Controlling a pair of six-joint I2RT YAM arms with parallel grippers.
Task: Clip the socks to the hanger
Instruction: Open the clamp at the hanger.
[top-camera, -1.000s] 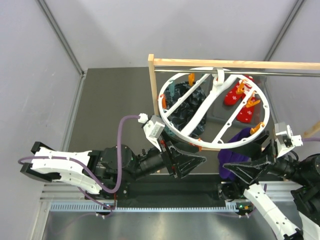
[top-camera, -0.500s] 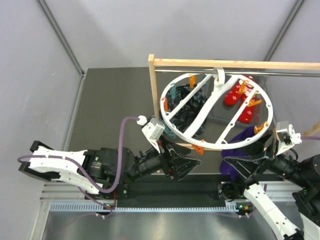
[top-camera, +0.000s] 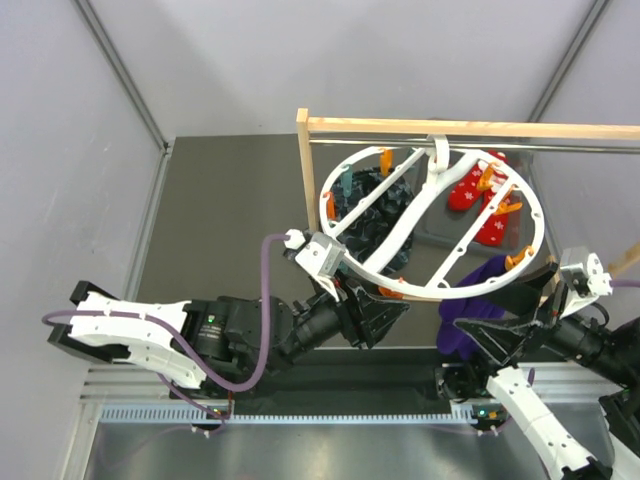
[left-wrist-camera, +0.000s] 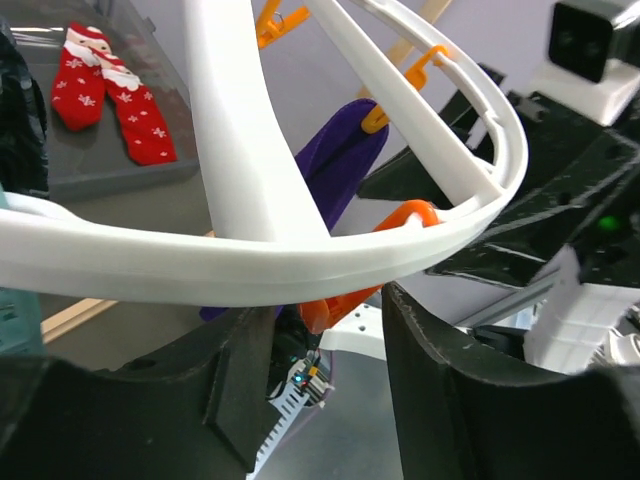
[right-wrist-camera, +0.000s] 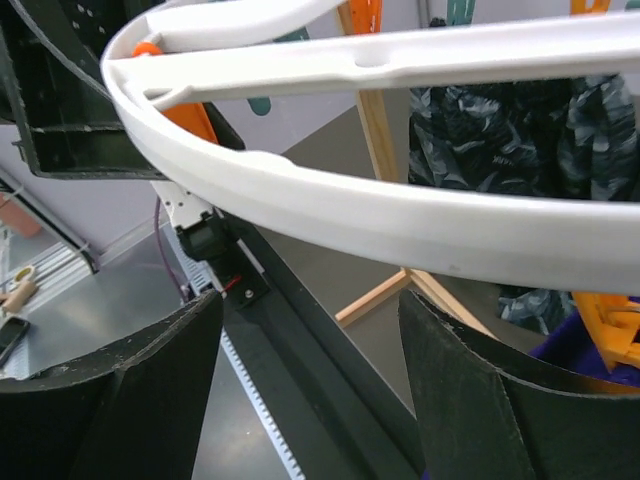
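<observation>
The hanger (top-camera: 413, 218) (left-wrist-camera: 250, 270) (right-wrist-camera: 400, 215) hangs by its central hook from the metal rod (top-camera: 560, 146) of the wooden rack (top-camera: 304, 170), tilted, its near rim reaching down toward both arms.

The left fingers (top-camera: 385, 318) (left-wrist-camera: 330, 335) sit just under that near rim. They are parted, with an orange clip (top-camera: 393, 292) (left-wrist-camera: 340, 300) in the gap between them; whether either finger touches the clip cannot be told. They grip nothing.

The right fingers (top-camera: 465, 335) (right-wrist-camera: 310, 340) are spread wide below the rim on the right side. The rim crosses above the gap and nothing is held between them.

A purple sock (top-camera: 492, 270) (left-wrist-camera: 340, 165) hangs from an orange clip on the near-right rim, close beside the right fingers – the right wrist view catches only a purple corner of it (right-wrist-camera: 565, 350).

The dark patterned socks (top-camera: 375, 215) (right-wrist-camera: 500, 125) hang under the left part of the ring, near the rack's upright post.

The red socks (top-camera: 470, 190) (left-wrist-camera: 100, 90) show through the far-right part of the ring. In the left wrist view they seem to lie in a grey plastic bin – whether any clip holds them cannot be told.
</observation>
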